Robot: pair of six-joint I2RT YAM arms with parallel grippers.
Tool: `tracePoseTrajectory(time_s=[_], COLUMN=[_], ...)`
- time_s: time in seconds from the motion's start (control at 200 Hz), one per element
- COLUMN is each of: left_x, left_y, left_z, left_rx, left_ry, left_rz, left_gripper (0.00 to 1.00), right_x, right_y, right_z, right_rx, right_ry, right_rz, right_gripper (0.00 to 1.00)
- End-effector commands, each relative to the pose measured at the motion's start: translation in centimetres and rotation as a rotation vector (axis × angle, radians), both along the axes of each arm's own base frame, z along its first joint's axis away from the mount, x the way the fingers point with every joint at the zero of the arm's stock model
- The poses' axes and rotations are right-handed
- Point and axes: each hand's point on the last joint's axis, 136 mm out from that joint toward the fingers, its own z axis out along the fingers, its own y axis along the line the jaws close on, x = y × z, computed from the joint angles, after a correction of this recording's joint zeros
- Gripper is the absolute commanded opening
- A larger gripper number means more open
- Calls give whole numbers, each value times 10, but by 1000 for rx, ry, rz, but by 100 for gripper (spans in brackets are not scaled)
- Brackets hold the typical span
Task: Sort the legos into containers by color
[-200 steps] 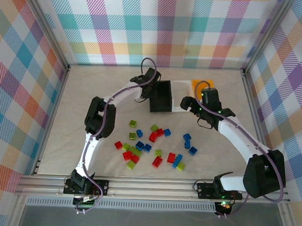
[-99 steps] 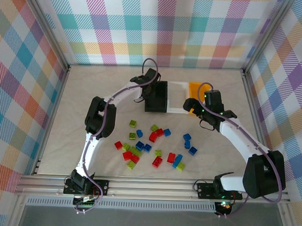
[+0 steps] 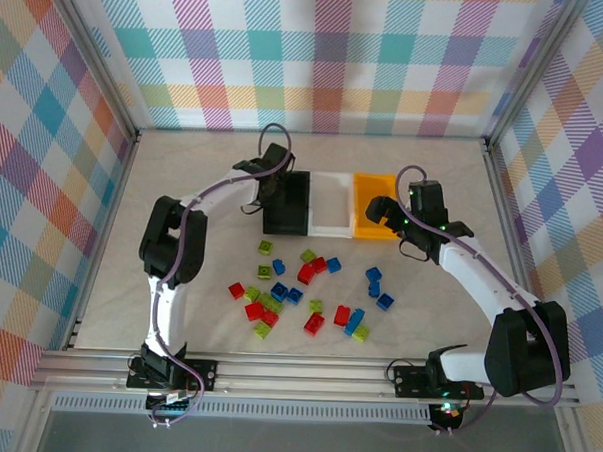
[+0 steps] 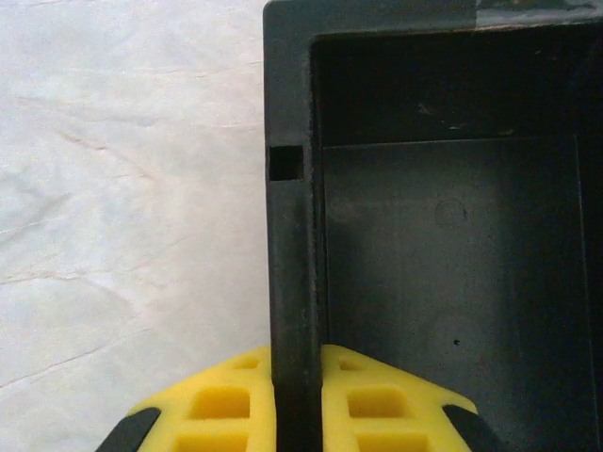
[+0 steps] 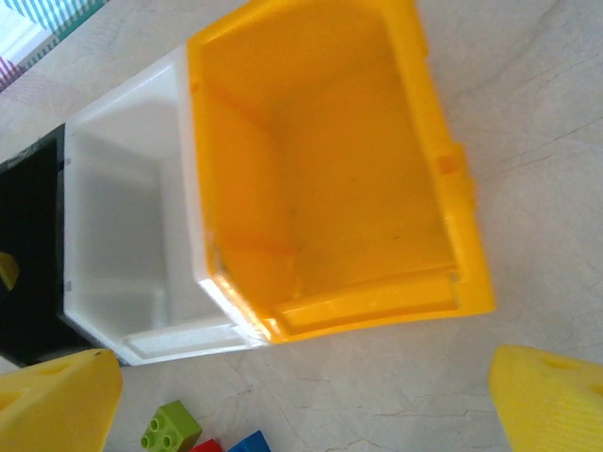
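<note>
Zero legos (image 3: pixel 306 273) binned yet: all lie loose mid-bench (image 3: pixel 454 183), w/ black bin (image 3: pixel 290 214), white bin (image 3: pixel 331 205) & orange bin (image 5: pixel 320 160) rowed up empty behind, left claw (image 4: pixel 297 395) pinching black bin's wall, right claw (image 5: pixel 303 400) spread wide nr orange bin, so sorting's all to do.

White arms (image 3: pixel 479 279), black joints (image 3: pixel 526 346), lilac cables (image 3: pixel 192 246); left claw (image 4: pixel 297 410) and right claw (image 5: pixel 306 395) yellow-fingered.
</note>
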Motion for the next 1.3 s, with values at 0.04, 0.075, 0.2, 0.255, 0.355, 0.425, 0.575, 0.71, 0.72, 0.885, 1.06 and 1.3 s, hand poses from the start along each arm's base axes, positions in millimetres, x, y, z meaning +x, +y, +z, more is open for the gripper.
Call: tracePoseTrajectory(time_s=[0.04,0.075,0.2,0.255,0.355,0.425,0.575,0.71,0.72,0.885,1.06,1.3], left_x=[0,0,0,0,0,0,1,3,4,5,0,2], left_y=[40,43,49,50,52,51,44,33,33,34,37,45], left_z=[18,19,15,12,8,7,6,-1,-2,-6,-6,6], left_rx=[17,11,22,30,26,12,-33,-60,-61,-33,-52,-68], left_ry=[-36,-38,-27,-18,-3,-2,6,39,40,67,37,-6], left_rz=[66,72,65,57,41,19,-38,-80,-83,-100,-77,-33], left_gripper=[0,0,0,0,0,0,0,0,0,0,14,40], right_x=[-1,-1,-1,-1,-1,-1,-1,0,0,-2,-2,0], right_y=[1,2,2,2,2,2,3,4,4,3,3,3], right_z=[4,4,5,6,7,7,7,9,8,9,10,15], right_rx=[17,18,18,18,18,17,20,25,25,17,16,17], right_ry=[-30,-31,-31,-33,-32,-33,-31,-29,-28,-21,-21,-22], right_rz=[18,19,21,21,24,25,26,28,29,32,27,29], right_gripper=[100,100,100,100,100,100,100,100,100,100,100,100])
